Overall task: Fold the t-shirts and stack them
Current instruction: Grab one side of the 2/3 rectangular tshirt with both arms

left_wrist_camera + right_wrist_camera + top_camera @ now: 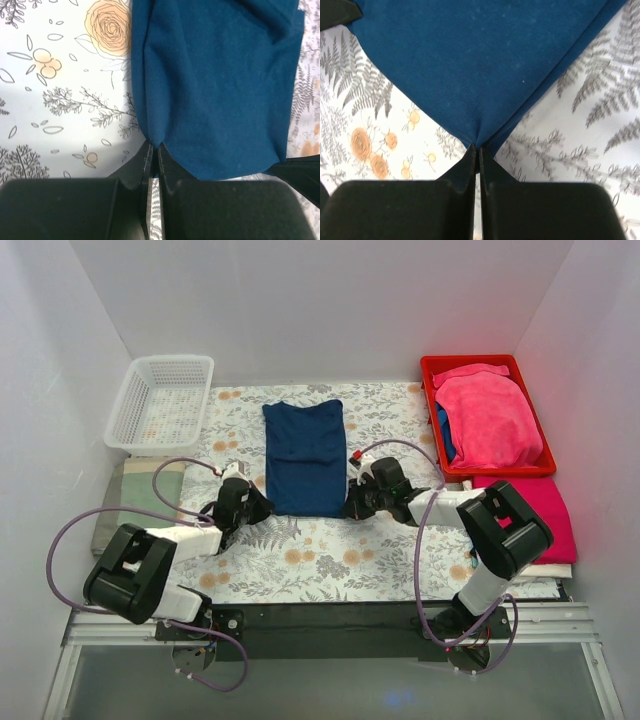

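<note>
The navy blue t-shirt (pixel 304 456) lies folded lengthwise into a narrow strip in the middle of the floral cloth; no print shows. My left gripper (pixel 262 506) is shut on its near left corner (pixel 155 142). My right gripper (pixel 348 508) is shut on its near right corner (pixel 479 144). Both corners are pinched into a point between the fingers. Pink and blue t-shirts (pixel 490 418) lie piled in the red bin (pixel 430 369), and one folded pink shirt (pixel 545 510) lies in front of it.
A white mesh basket (pixel 130 405) stands at the back left. A folded green-striped cloth (pixel 130 495) lies at the left edge. White walls close in the left, back and right sides.
</note>
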